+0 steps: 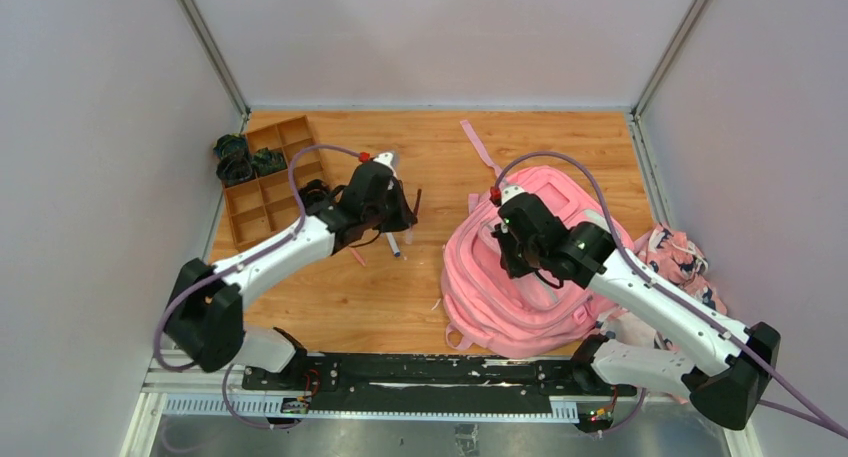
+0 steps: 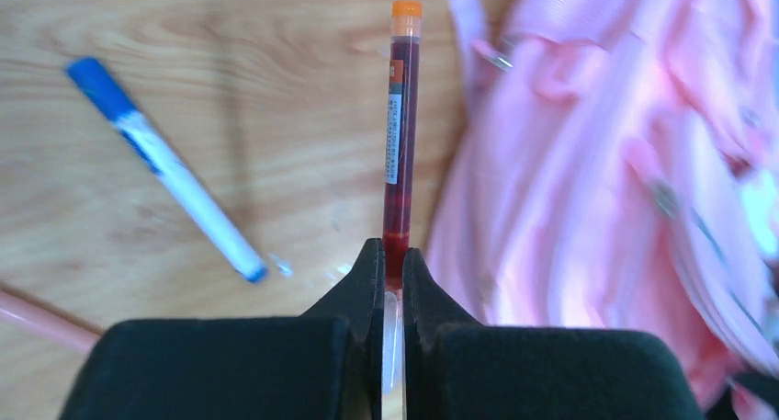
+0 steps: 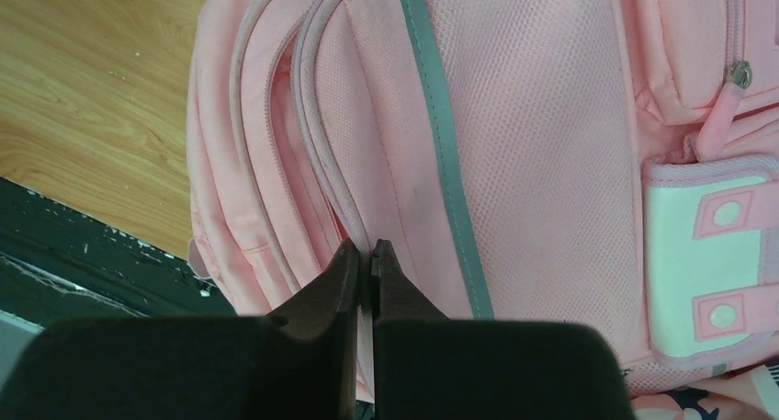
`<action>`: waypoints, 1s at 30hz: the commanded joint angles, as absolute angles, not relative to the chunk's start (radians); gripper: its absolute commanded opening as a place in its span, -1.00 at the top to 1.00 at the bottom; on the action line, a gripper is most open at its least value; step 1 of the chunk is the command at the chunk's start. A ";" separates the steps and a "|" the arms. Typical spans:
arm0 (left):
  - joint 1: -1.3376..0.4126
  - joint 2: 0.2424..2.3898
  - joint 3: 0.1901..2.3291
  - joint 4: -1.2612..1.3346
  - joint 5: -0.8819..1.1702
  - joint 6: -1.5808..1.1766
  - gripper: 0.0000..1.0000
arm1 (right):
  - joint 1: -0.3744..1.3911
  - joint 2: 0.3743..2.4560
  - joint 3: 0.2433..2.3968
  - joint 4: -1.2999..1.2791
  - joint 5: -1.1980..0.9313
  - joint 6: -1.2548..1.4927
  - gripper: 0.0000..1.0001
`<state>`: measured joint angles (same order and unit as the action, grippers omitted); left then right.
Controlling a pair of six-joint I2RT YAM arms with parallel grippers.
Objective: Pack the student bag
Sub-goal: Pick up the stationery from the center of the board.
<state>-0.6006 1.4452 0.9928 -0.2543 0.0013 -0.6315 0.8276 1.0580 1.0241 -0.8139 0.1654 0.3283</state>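
Observation:
The student bag (image 1: 500, 287) is a large pink backpack lying at the right of the table; it also shows in the right wrist view (image 3: 542, 135) with its grey strip and white patch. My right gripper (image 1: 508, 259) rests on the bag's top, and its jaws (image 3: 365, 255) are shut on a pink fabric fold beside a zipper seam. My left gripper (image 1: 405, 212) is left of the bag, above the table. It (image 2: 393, 259) is shut on a red pen (image 2: 401, 135) with an orange cap, which points away from it beside the bag's edge (image 2: 588, 163).
A blue-and-white marker (image 1: 393, 245) (image 2: 174, 176) and a pink pen (image 1: 357, 256) (image 2: 37, 314) lie on the wood under the left gripper. A brown divided tray (image 1: 262, 192) with black items (image 1: 240, 157) stands at the back left. A patterned cloth bundle (image 1: 680, 252) lies right of the bag.

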 commanded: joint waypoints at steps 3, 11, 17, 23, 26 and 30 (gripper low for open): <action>-0.749 1.241 0.808 -0.189 0.151 -0.773 1.00 | 0.694 1.086 1.059 -0.772 0.080 0.375 1.00; -0.896 1.166 0.787 -0.127 0.244 -0.915 1.00 | 0.541 1.127 1.065 -0.653 -0.148 0.479 1.00; -0.914 1.193 0.806 -0.056 0.316 -0.980 1.00 | 0.536 1.130 1.099 -0.607 -0.205 0.497 1.00; -0.913 1.267 0.852 -0.034 0.346 -0.997 1.00 | 0.536 1.115 1.088 -0.573 -0.241 0.509 1.00; -0.914 1.301 0.890 -0.059 0.355 -0.988 1.00 | 0.537 1.099 1.080 -0.562 -0.251 0.512 1.00; -0.914 1.329 0.883 -0.010 0.367 -1.027 1.00 | 0.537 1.078 1.076 -0.562 -0.251 0.508 1.00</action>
